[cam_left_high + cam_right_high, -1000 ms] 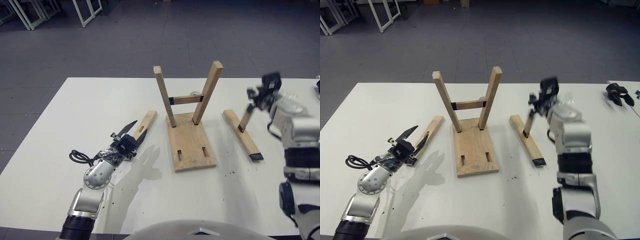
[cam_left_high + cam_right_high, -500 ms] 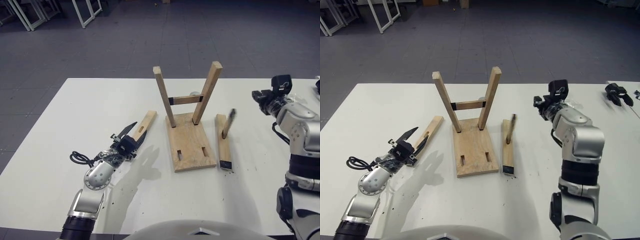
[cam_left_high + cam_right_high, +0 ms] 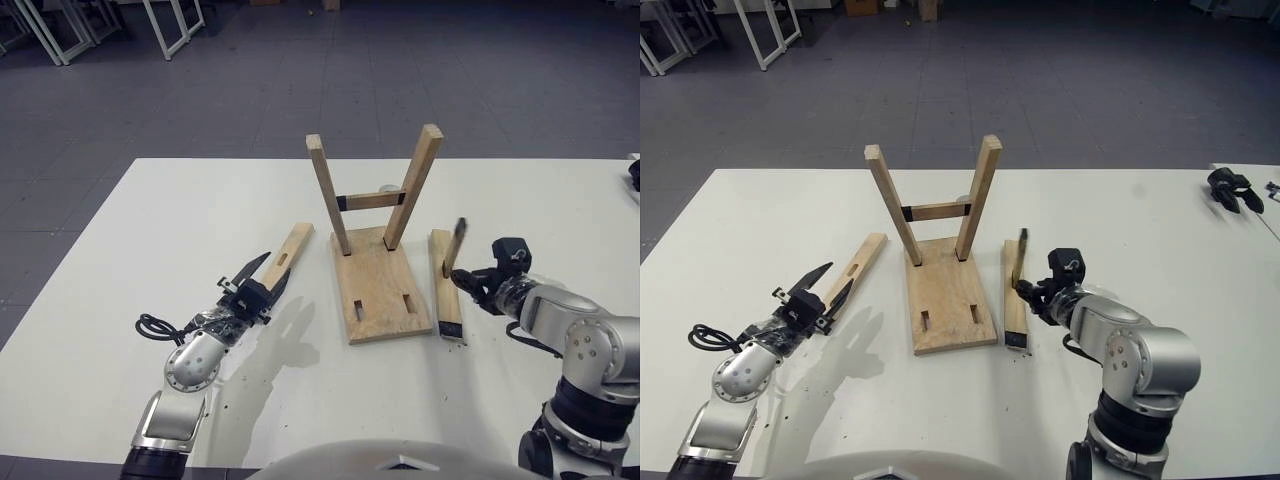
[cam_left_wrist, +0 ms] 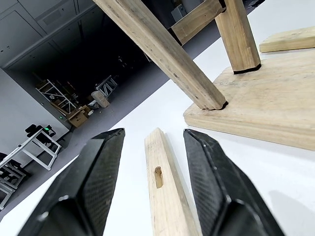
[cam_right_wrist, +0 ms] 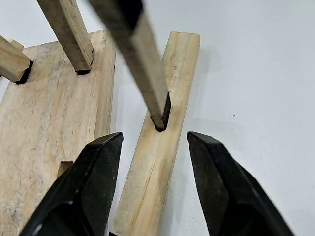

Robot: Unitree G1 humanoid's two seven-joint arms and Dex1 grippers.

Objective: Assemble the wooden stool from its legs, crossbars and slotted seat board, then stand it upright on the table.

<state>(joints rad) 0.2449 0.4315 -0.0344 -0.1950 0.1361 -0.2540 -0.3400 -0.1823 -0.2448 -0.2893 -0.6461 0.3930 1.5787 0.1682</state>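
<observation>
Right gripper spread open, leg with upright crossbar lying just ahead of it; left gripper likewise open before second leg.

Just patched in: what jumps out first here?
The half-built stool at the centre of the table: a seat board lying flat with two legs standing up from it, joined by a crossbar. Right of it lies a loose leg with a second crossbar sticking up from it, the open right gripper above and just right of that leg; left of the board, the open left gripper hovers above the end of the other loose leg.
</observation>
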